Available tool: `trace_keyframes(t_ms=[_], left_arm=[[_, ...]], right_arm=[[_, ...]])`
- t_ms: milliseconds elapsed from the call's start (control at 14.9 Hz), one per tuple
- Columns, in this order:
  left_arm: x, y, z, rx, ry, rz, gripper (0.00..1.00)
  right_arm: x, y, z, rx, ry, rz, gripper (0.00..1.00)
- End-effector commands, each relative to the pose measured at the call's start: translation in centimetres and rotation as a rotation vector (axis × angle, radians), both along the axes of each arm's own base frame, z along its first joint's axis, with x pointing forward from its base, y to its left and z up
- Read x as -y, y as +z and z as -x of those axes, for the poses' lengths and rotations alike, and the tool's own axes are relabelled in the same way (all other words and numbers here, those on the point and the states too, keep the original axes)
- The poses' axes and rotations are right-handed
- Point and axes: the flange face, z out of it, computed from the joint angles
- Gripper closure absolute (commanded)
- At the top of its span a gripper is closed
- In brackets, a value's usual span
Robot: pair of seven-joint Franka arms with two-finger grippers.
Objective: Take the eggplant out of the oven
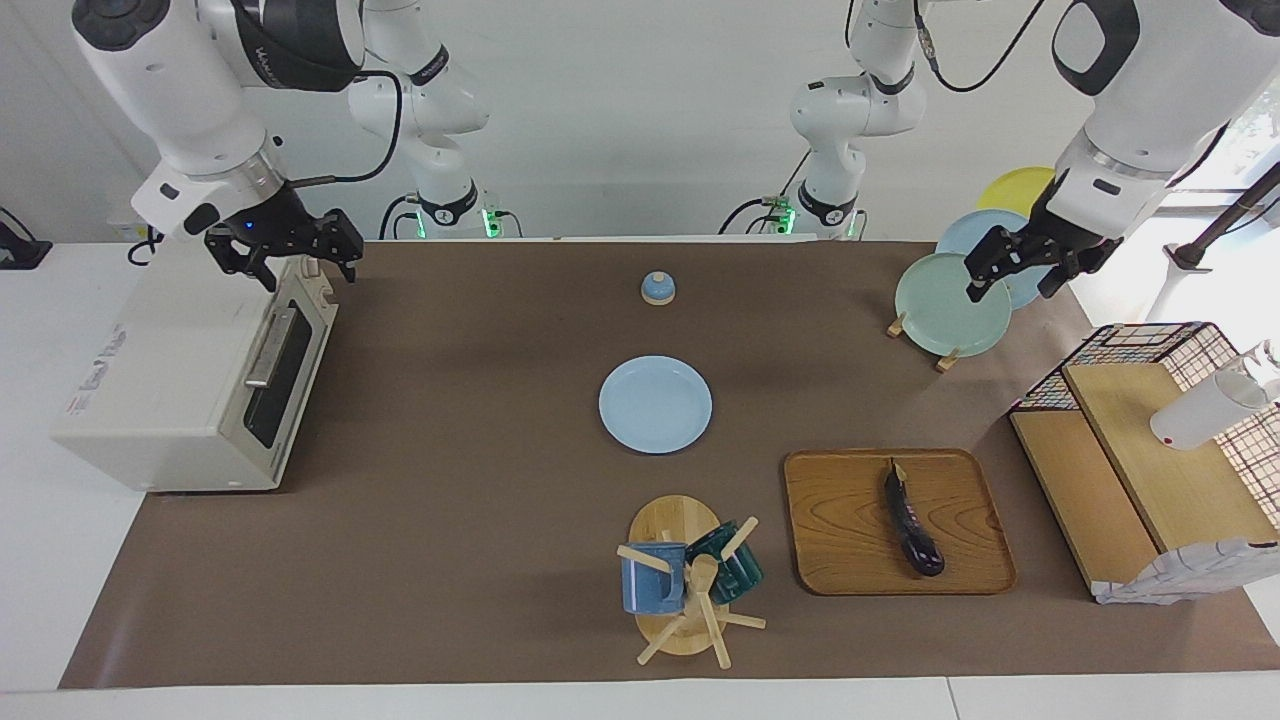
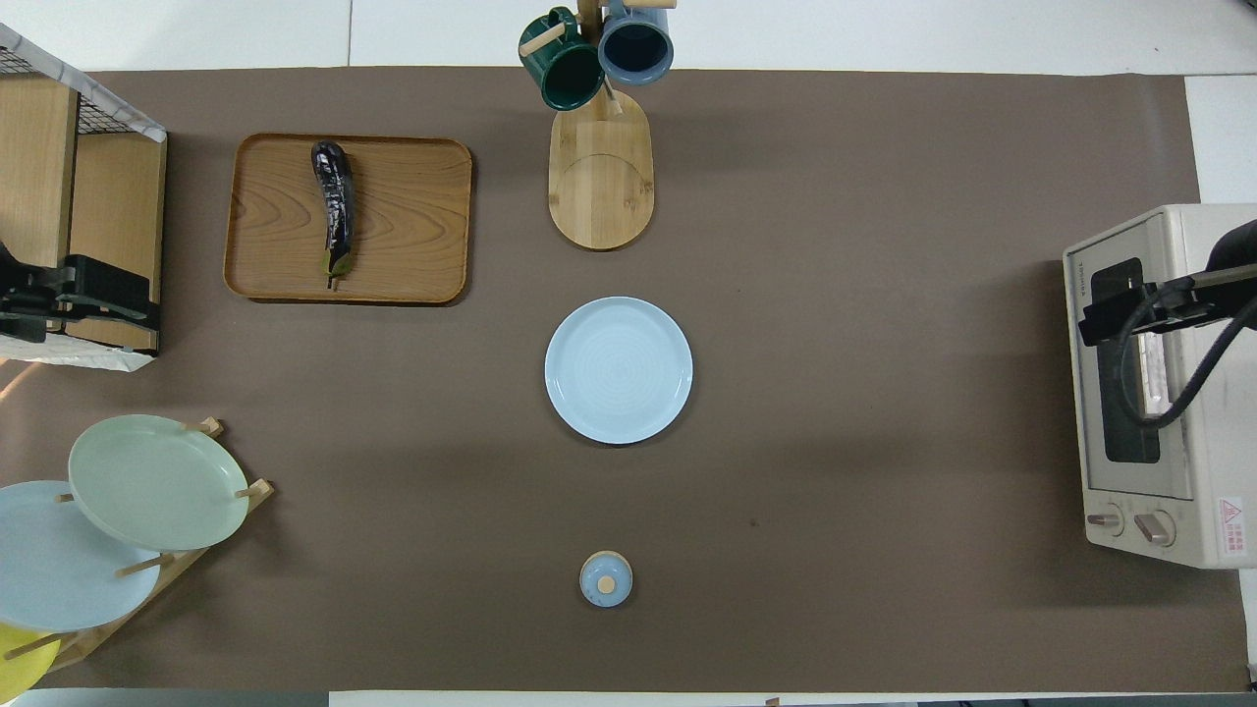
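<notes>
The right tool (image 1: 300, 255) hovers over the closed oven (image 1: 190, 385), the left tool (image 1: 1030, 265) over a wooden shelf; both released. The eggplant (image 1: 912, 520) lies on a wooden tray (image 1: 850, 540), its long axis running toward the robots, stem nearer them.

The eggplant (image 1: 912, 520) lies on the wooden tray (image 1: 850, 525); the oven (image 1: 190, 385) is shut, the right gripper (image 1: 290, 262) above it

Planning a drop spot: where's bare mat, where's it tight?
Free: the mat between the oven and the blue plate, and between that plate and the small lid. Crowded: toward the left arm's end, where wooden tray with eggplant, plate rack and shelf cluster.
</notes>
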Motion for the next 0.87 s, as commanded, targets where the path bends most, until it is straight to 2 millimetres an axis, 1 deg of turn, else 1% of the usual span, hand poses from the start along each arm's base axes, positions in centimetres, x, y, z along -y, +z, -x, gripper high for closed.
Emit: trace_keyframes(t_ms=[0, 67, 134, 268, 402, 469, 804], left_arm=[[-0.1, -1.5, 1.9, 0.004, 0.009, -0.018, 0.00], [-0.1, -1.4, 1.7, 0.011, 0.008, -0.017, 0.00], [-0.2, -0.8, 1.6, 0.016, 0.011, -0.015, 0.00], [-1.3, 0.7, 1.6, 0.003, 0.031, -0.006, 0.00], [-1.0, 0.6, 1.4, -0.005, 0.025, -0.004, 0.00], [-1.3, 0.6, 1.4, -0.003, 0.028, -0.004, 0.00], [-1.2, 0.5, 1.4, -0.003, 0.021, -0.004, 0.00]], right_arm=[[-0.1, 0.4, 0.4, -0.004, -0.020, -0.023, 0.00], [-0.1, 0.4, 0.4, -0.004, -0.020, -0.023, 0.00], [-0.2, 0.4, 0.4, -0.004, -0.018, -0.023, 0.00], [-0.1, 0.2, 0.5, -0.011, -0.017, -0.024, 0.00], [0.2, 0.3, 0.5, -0.008, -0.024, -0.023, 0.00], [0.3, 0.3, 0.5, -0.008, -0.026, -0.023, 0.00], [0.3, 0.2, 0.5, -0.010, -0.026, -0.024, 0.00]])
